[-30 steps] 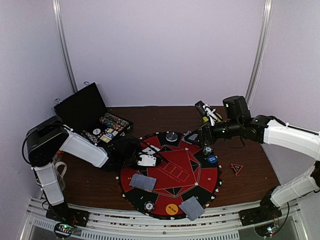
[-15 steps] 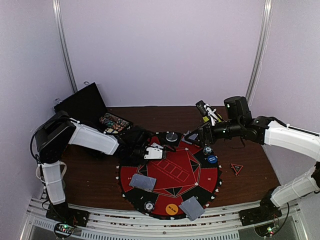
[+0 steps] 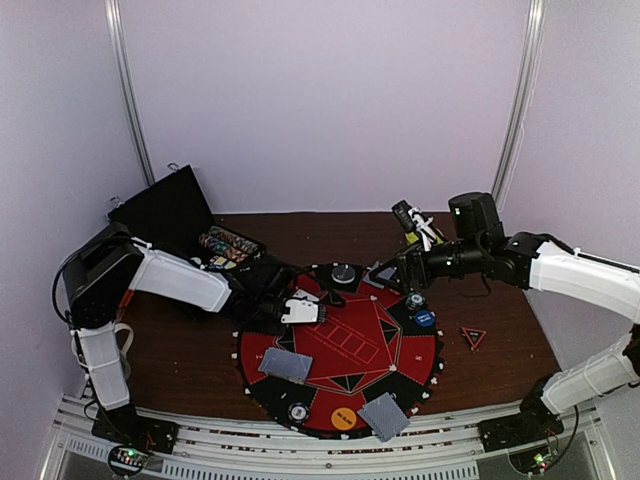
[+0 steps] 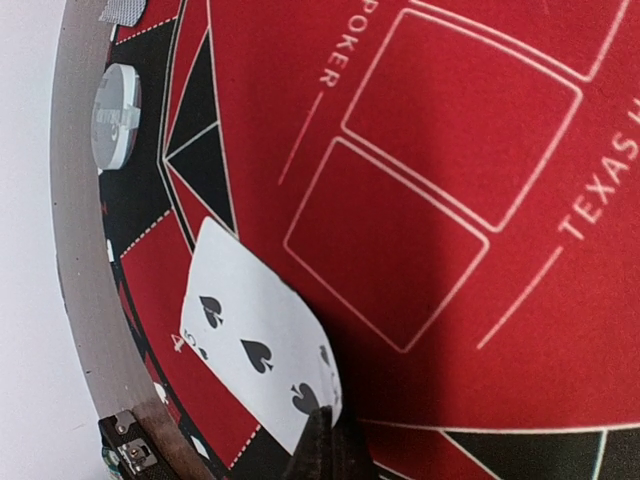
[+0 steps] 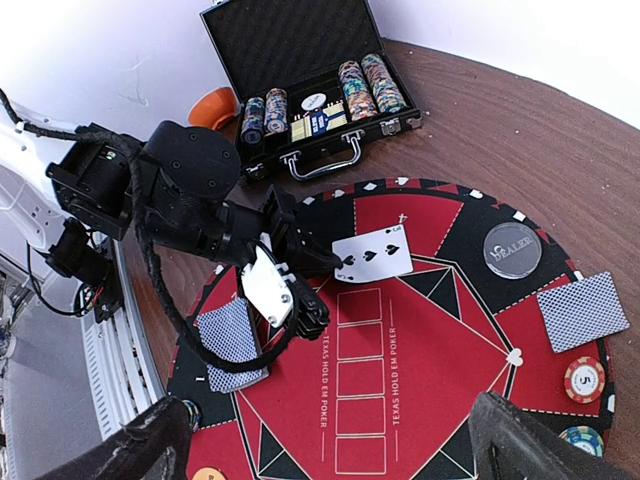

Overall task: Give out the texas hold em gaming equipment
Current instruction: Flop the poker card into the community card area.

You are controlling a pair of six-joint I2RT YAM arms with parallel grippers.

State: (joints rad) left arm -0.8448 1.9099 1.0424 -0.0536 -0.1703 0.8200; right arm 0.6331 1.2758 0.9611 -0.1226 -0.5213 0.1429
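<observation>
Red felt mat (image 3: 345,345) fills the middle of the top view; your right tool (image 3: 388,270) hangs over its upper right rim, fingers wide and empty, probably waiting its turn. Left wrist view: the left tool (image 4: 322,445) pinches the corner of a spade card (image 4: 250,345), face up and tilted, I think so it can slide flat. Right wrist view: that card is upper centre, over the mat.

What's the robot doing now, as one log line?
left gripper: shut on spade card | spade card: face up over mat | right gripper: open, empty
</observation>
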